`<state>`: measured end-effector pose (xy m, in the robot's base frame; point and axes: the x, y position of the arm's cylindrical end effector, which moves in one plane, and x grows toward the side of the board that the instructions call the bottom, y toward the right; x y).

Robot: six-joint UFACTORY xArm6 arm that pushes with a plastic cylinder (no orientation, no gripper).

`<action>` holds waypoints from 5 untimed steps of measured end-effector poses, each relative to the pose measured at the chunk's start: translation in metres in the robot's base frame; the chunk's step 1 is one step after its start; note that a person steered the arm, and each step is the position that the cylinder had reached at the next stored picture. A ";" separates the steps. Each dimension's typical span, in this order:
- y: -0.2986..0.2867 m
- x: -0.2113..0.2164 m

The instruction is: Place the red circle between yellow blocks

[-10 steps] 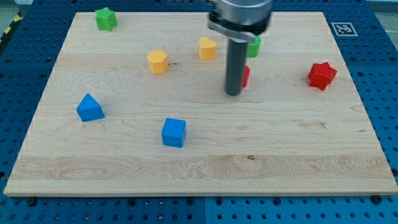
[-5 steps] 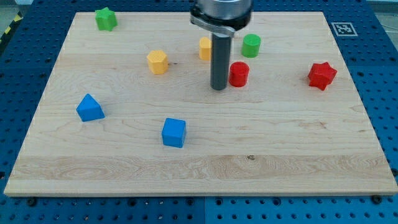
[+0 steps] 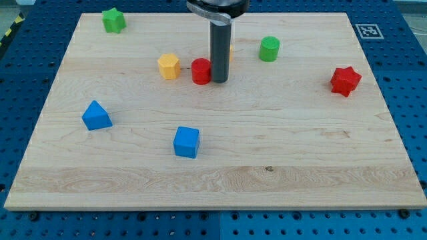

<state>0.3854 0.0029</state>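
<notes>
The red circle [image 3: 201, 71] lies on the wooden board [image 3: 300, 153], in the upper middle. My tip [image 3: 219, 81] stands right beside it, touching its right side. A yellow block [image 3: 169, 66] sits just left of the red circle with a small gap. A second yellow block [image 3: 231, 52] is mostly hidden behind my rod; only a sliver shows at the rod's right edge. The red circle lies between the two yellow blocks, slightly below their line.
A green circle [image 3: 269, 49] is right of the rod and a green star [image 3: 113, 20] is at the top left. A red star [image 3: 345, 81] is at the right. A blue wedge-like block [image 3: 97, 115] and a blue cube [image 3: 187, 141] lie lower left.
My rod has moved left and slightly up. The red circle has gone from the rod's right side, near the green circle, to its left side next to the left yellow block.
</notes>
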 end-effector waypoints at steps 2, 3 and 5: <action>0.028 -0.001; 0.024 0.010; 0.005 0.027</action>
